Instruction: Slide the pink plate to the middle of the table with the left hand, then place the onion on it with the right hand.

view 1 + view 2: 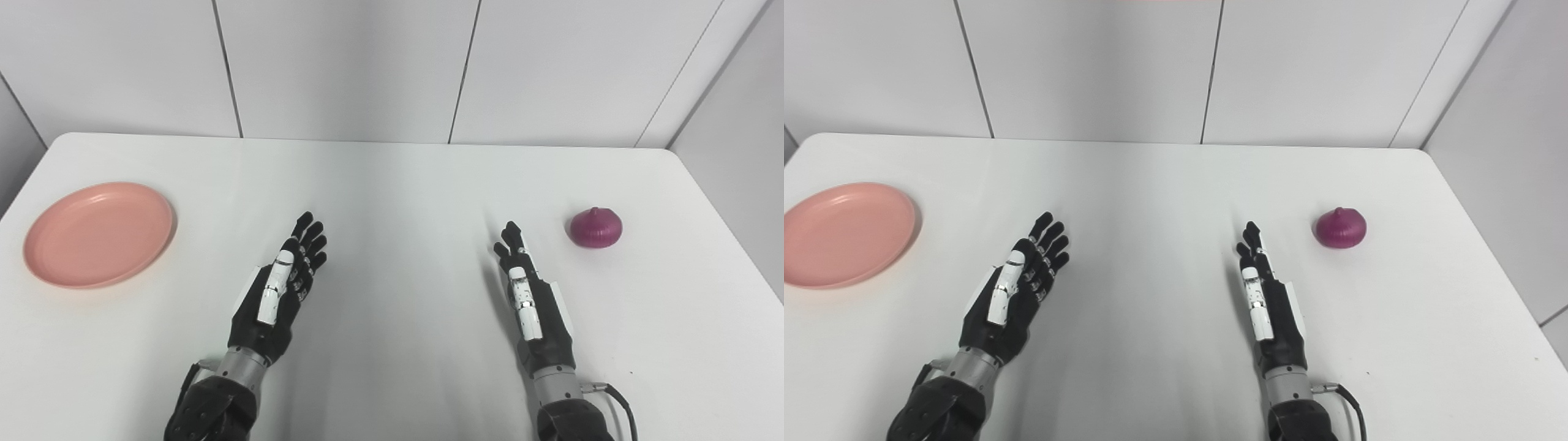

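A pink plate (98, 233) lies flat and empty at the left edge of the white table (398, 184). A purple onion (596, 228) sits on the table at the right. My left hand (282, 288) is open with its fingers straight, held over the table to the right of the plate and apart from it. My right hand (530, 294) is open with its fingers straight, to the left of the onion and a little nearer to me, not touching it. Both hands hold nothing.
White wall panels (343, 61) stand behind the table's far edge. The table's right edge (729, 226) runs close to the onion. A black cable (621, 401) hangs from my right wrist.
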